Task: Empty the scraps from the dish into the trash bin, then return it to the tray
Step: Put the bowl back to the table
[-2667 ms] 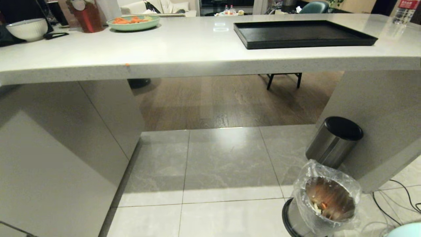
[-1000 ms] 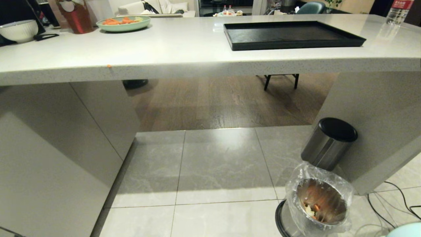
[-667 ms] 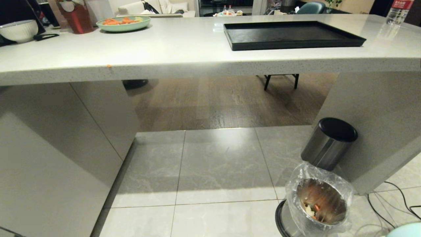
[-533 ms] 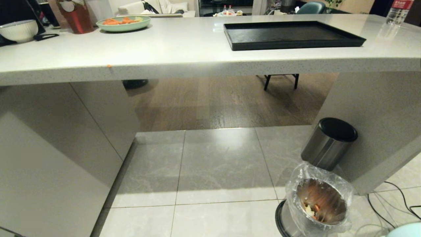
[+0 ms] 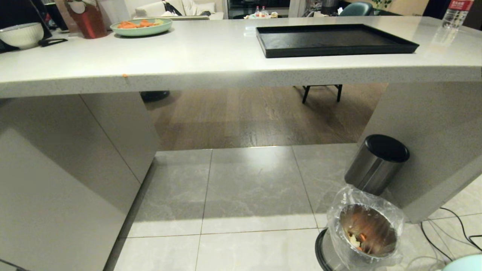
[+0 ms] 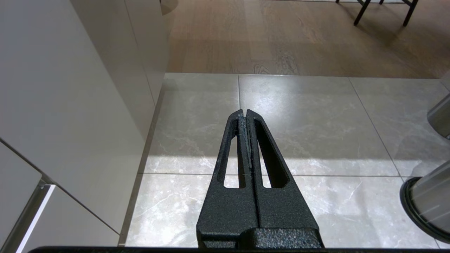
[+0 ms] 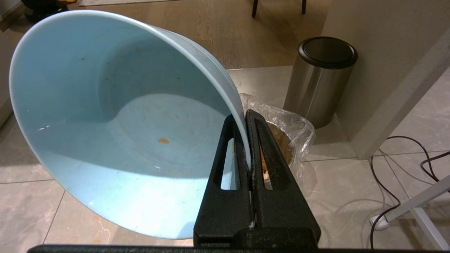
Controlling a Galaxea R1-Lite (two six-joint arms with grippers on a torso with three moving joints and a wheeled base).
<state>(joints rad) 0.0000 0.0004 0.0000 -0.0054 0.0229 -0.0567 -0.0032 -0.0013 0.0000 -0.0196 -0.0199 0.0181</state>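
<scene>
My right gripper (image 7: 245,116) is shut on the rim of the dish (image 7: 116,119), a light-blue bowl tipped on its side above the floor. The bowl is empty apart from a small orange smear (image 7: 162,140). In the head view only a sliver of the dish (image 5: 464,262) shows at the lower right corner. The trash bin (image 5: 367,235), lined with a clear bag, stands on the floor just beyond the bowl (image 7: 284,130); the scraps (image 5: 356,239) lie inside it. The black tray (image 5: 335,39) sits empty on the counter. My left gripper (image 6: 245,113) hangs shut and empty over the tiles.
A steel cylinder with a black lid (image 5: 376,163) stands behind the bin against the counter's leg. On the counter (image 5: 211,60) are a pale-green plate of carrots (image 5: 141,25), a white bowl (image 5: 20,34) and a water bottle (image 5: 453,13). Cables (image 5: 457,233) lie on the floor at right.
The whole head view shifted between the oldest frame and one second ago, a move of the camera. Over the last second nothing has visibly changed.
</scene>
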